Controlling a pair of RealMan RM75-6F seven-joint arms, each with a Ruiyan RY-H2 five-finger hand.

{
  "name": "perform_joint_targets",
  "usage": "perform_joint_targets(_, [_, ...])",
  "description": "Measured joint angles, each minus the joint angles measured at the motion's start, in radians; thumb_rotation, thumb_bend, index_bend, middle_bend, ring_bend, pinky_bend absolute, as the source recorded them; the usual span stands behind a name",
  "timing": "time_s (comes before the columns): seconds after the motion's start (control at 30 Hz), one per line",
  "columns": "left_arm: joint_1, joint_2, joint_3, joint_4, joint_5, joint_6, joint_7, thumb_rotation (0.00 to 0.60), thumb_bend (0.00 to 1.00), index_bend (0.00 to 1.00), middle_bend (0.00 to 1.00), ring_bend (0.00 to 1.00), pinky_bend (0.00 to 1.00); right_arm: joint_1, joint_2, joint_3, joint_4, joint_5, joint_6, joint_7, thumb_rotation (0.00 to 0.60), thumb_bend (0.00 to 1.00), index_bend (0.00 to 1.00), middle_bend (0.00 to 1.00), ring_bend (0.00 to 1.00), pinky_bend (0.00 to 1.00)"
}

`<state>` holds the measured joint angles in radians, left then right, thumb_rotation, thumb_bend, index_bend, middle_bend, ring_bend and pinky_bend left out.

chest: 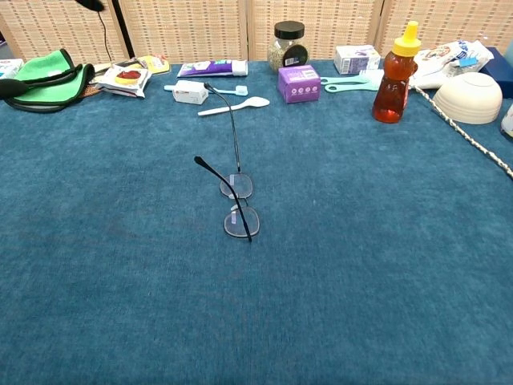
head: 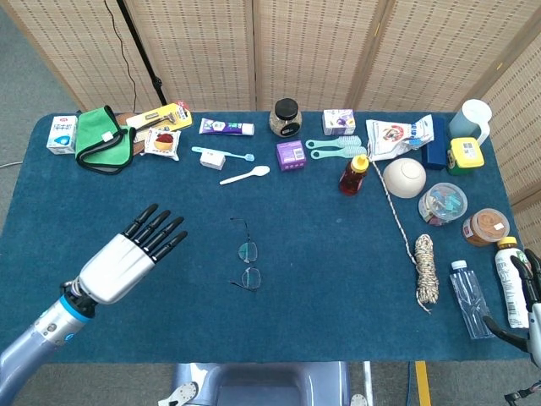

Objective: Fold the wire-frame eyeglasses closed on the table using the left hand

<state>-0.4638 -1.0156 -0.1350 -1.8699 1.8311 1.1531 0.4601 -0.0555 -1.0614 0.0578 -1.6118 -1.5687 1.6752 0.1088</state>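
in the head view the wire-frame eyeglasses (head: 246, 265) lie on the blue table cover (head: 127, 194) near its middle, lenses toward the front edge and both temples unfolded, tips to the left, one running partly back toward the screen wall. the left hand (head: 133, 254) hovers to the left of them, well apart, fingers straight and fanned out with nothing in them, its dark fingertips aimed up and to the right. the right hand (head: 528, 296) shows only as a sliver at the right edge, beside a white bottle (head: 511, 279) and a clear water bottle (head: 469, 298); whether it is spread or curled i cannot tell. a coil of twine (head: 425, 269) lies to the right of the glasses, a white plastic spoon (head: 246, 175) behind them. in the chest view the eyeglasses (chest: 236, 196) sit mid-table with one temple tip raised (the other runs back toward the spoon (chest: 235, 106)). dark shapes at the top left edge, over the green pouch (chest: 44, 74), may be fingertips of the left hand (chest: 24, 84), too cropped to be sure. a honey bottle (chest: 396, 74) stands at the back right.
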Motion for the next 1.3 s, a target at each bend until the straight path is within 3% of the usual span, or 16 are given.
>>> perform_joint_targets(0.5, [-0.179, -0.145, -0.018, 0.004, -0.021, -0.244, 0.224, 0.600, 0.30, 0.07, 0.01, 0.00, 0.00, -0.017, 0.002, 0.003, 0.005, 0.010, 0.016, 0.011, 0.600, 0.02, 0.06, 0.00, 0.00, 0.02])
perform_joint_targets(0.97, [-0.217, -0.216, 0.009, -0.034, -0.120, -0.327, 0.406, 0.600, 0.30, 0.06, 0.01, 0.00, 0.00, -0.030, 0.006, 0.006, 0.027, 0.014, 0.026, 0.046, 0.600, 0.02, 0.06, 0.00, 0.00, 0.02])
perform_joint_targets(1.3, [-0.239, -0.316, 0.020, -0.027, -0.228, -0.368, 0.612, 0.600, 0.30, 0.05, 0.01, 0.00, 0.00, -0.047, 0.004, 0.005, 0.059, 0.022, 0.039, 0.086, 0.600, 0.02, 0.06, 0.00, 0.00, 0.02])
